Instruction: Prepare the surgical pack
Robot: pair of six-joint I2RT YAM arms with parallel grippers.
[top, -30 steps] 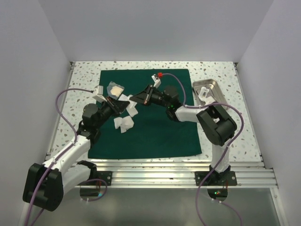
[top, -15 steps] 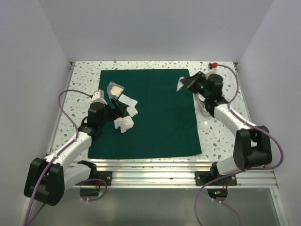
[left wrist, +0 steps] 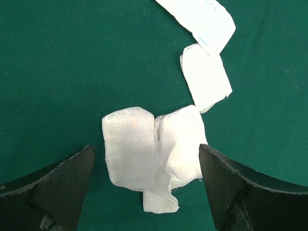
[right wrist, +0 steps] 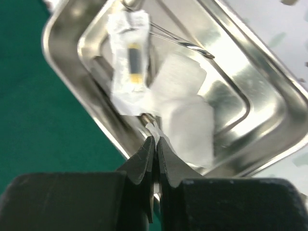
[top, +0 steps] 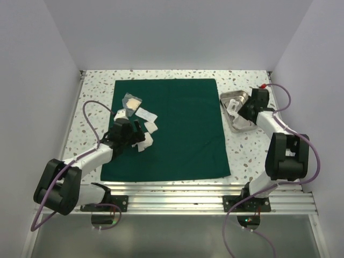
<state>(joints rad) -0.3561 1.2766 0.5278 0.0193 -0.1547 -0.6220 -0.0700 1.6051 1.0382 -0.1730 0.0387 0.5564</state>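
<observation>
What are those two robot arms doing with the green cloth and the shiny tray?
They are laying out supplies. The left pincer hangs open over folded white gauze pieces lying on the flat dark green fabric drape. The right pincer is shut, its tips at the edge of white gauze pads inside the shiny steel tray next to the drape. Nothing is wrapped up yet.

Gauze (left wrist: 130,147) on drape (top: 183,129), tray (top: 242,123) to right

Speckled table (top: 97,86): green drape (top: 183,134) spread flat, steel tray (top: 240,128) beside (right side).
</observation>
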